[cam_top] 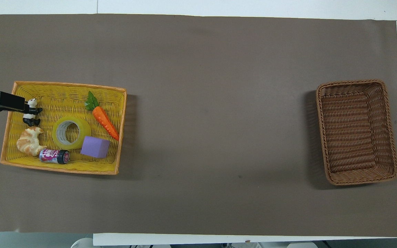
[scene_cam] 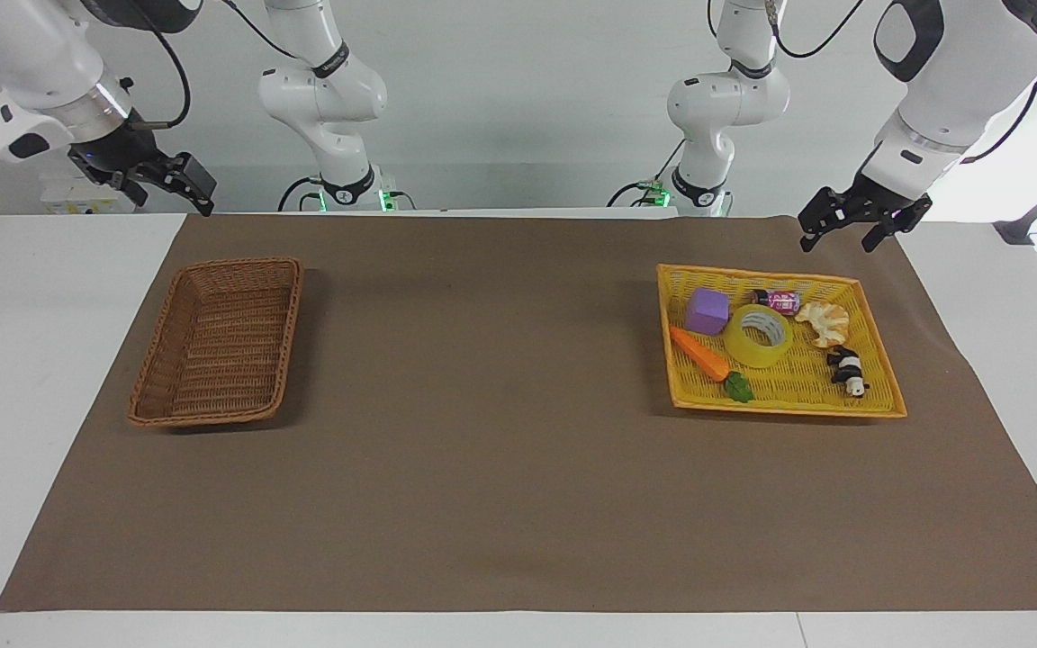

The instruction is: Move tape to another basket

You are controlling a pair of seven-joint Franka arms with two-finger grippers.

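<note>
Both arms parked up high, tape sitting in the yellow tray.

We see the left gripper (scene_cam: 852, 232) with fingers spread, over the mat's edge by the yellow tray basket (scene_cam: 879, 360); the right gripper (scene_cam: 178, 180) hangs near the brown wicker basket (scene_cam: 149, 387), and it's open too. The tape (scene_cam: 758, 336) lies flat mid-tray, between the purple block (scene_cam: 707, 311), carrot (scene_cam: 701, 354) and croissant (scene_cam: 825, 322).
</note>
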